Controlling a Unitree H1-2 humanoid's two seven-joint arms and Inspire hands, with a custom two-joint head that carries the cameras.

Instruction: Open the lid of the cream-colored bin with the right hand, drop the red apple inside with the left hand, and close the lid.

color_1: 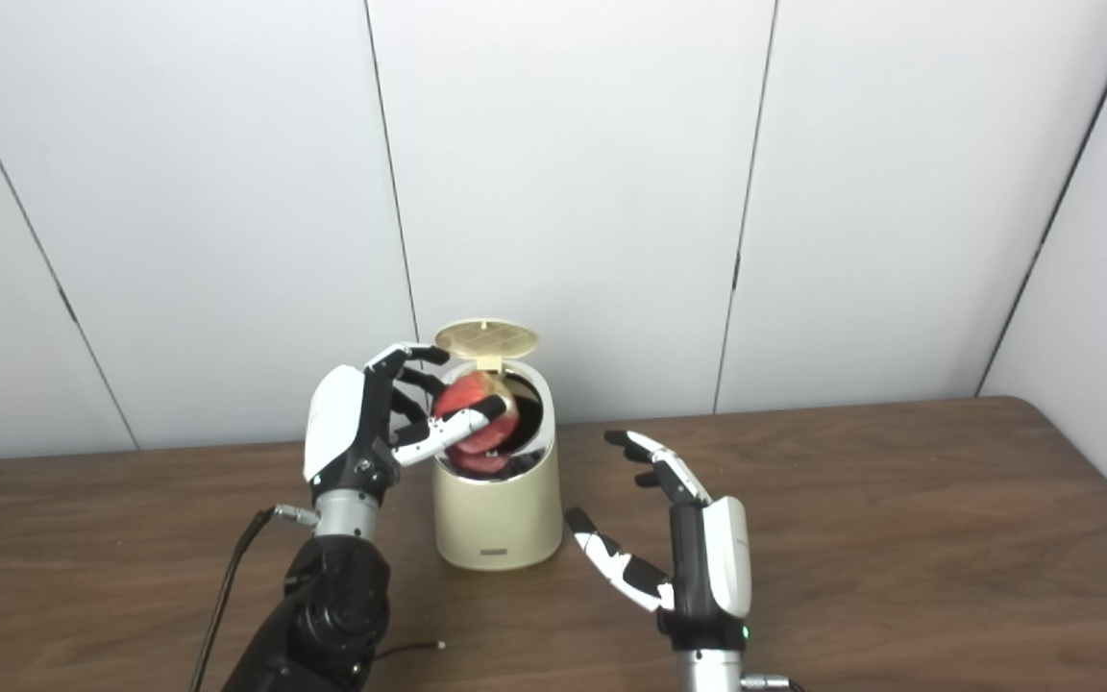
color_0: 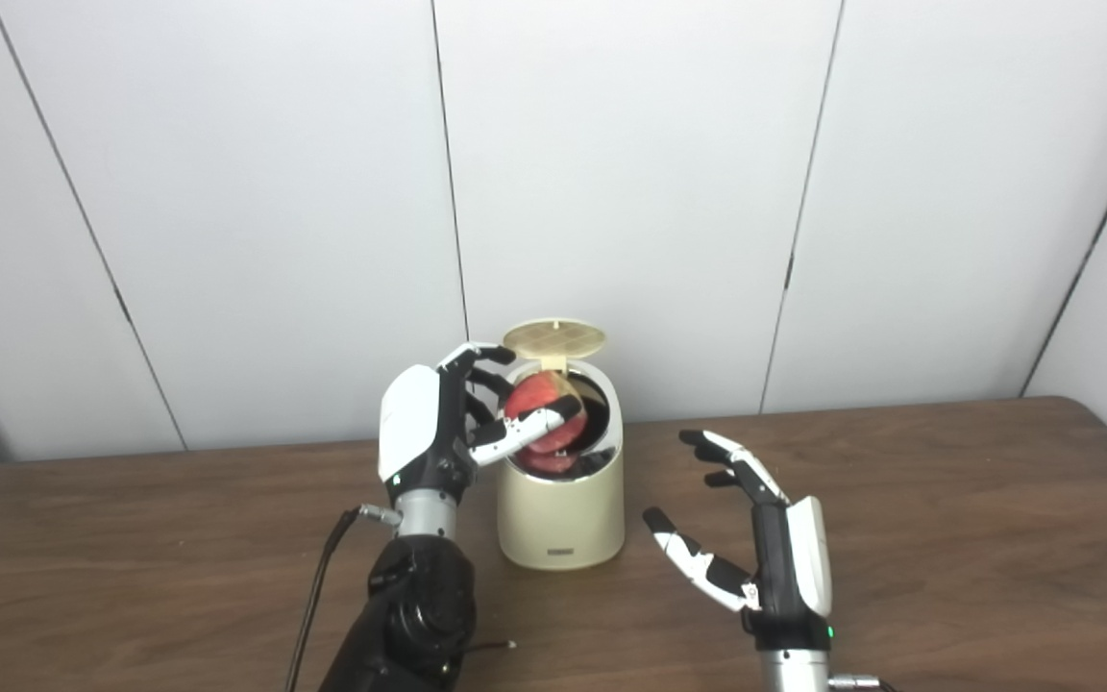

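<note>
The cream-colored bin stands on the brown table near the white wall, and its lid is already tipped up and back on its rear hinge, so the opening step of the task looks finished. The left hand is clamped on the red apple, fingers curled over the top and far side and the thumb crossing its front, and it holds the fruit right at the mouth of the bin, over the left part of the opening. The apple's lower part seems to sit at or just below the rim, with a red reflection showing on the shiny dark inner wall beneath it; whether it touches the rim cannot be told from either view. The right hand holds nothing: it hovers well above the table just to the right of the bin, palm turned toward the bin, fingers spread apart and apart from both bin and lid. By this reading, 1 of 3 steps is done and the 2nd is at its last point. What is left is for the left hand to let go so the apple falls in, to draw clear of the opening, and for the lid to be brought down. A black cable trails across the table beside the left arm.
</note>
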